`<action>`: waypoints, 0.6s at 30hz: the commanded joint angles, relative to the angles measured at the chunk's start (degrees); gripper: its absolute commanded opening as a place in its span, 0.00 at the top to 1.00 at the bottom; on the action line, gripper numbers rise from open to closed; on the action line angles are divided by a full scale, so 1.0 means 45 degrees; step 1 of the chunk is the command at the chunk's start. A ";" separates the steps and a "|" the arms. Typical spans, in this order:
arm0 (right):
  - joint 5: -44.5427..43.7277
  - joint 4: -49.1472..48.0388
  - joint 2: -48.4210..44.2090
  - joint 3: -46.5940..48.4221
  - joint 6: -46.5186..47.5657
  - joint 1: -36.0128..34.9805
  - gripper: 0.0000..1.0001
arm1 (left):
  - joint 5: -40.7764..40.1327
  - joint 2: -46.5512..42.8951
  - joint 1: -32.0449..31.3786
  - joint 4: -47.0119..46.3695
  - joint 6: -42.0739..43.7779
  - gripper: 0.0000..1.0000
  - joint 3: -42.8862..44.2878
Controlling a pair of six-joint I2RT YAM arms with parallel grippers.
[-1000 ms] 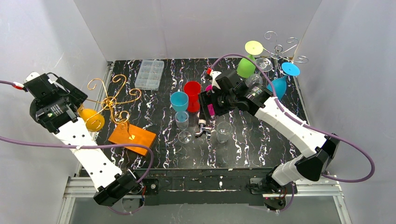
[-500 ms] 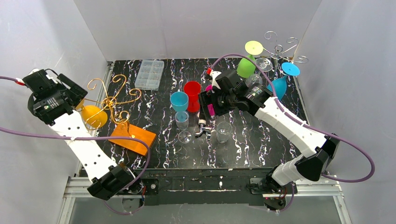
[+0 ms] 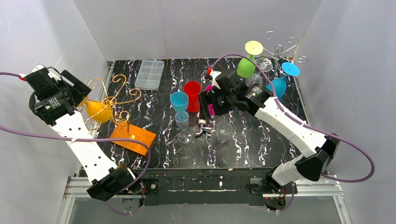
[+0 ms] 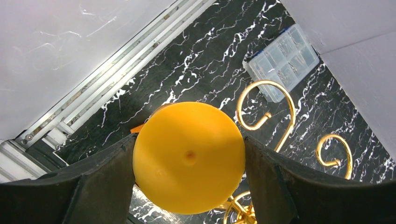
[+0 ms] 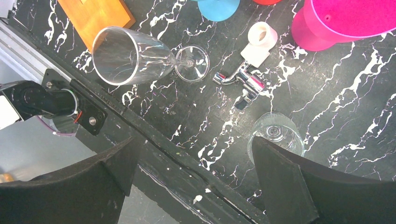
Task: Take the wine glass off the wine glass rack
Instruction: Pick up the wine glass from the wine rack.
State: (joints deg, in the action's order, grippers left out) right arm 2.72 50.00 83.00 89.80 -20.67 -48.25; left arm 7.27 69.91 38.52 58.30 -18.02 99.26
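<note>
At the left edge of the top view, left claw (image 3: 82, 98) raised above the table (image 3: 154, 156), pinching the yellow glass (image 4: 189, 156). In the left wrist view, round yellow foot filling the gap, its left and right rims pressed against the inner faces of both fingers (image 4: 102, 186); jaws held fairly wide by that disc. Bowl pointing away from the claw, toward the lower right in the top view, tilted and off the table. Glass right against the left scrolls of the gold rack (image 3: 110, 101), overlapping its wire. Clear of the hook or hanging in it: cannot tell. Rack stem rising from an orange block (image 3: 133, 137), left of centre.

Near the middle of the top view, right claw (image 5: 194, 142) spread wide, holding nothing, touching nothing, hovering over the table. Below it in the right wrist view: a clear glass (image 5: 135, 58) standing on its foot at upper left, an upright clear glass (image 5: 275, 133) at lower right, a chrome tap (image 5: 243, 81) between them, a pink glass (image 5: 345, 21) in the upper right corner.

At the upper right of the top view, a silver rack (image 3: 279, 49) with a green glass (image 3: 246, 67) and a blue glass (image 3: 280, 86) hanging. At centre, a red cup (image 3: 192, 91) just beside a blue cup (image 3: 179, 100). Toward the top, a plastic box (image 3: 150, 73).
</note>
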 commanded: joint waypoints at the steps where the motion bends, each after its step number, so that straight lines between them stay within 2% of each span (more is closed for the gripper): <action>1: -0.0126 -0.0369 -0.0246 0.0116 -0.0017 -0.0040 0.02 | 0.0396 -0.0592 -0.0335 -0.0059 0.0040 0.38 0.0138; 9: -0.0080 -0.0452 -0.0460 -0.0177 -0.0076 -0.0040 0.02 | -0.0163 -0.1130 -0.1102 0.0315 -0.0038 0.39 0.0041; 18: 0.0138 -0.0466 -0.0646 -0.0523 -0.0076 -0.0040 0.02 | -0.1078 -0.2118 -0.1217 0.0997 0.0133 0.39 -0.0376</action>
State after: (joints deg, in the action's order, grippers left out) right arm 2.79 49.52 82.74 88.20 -20.82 -48.25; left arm 5.28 63.48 33.23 60.62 -18.04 98.56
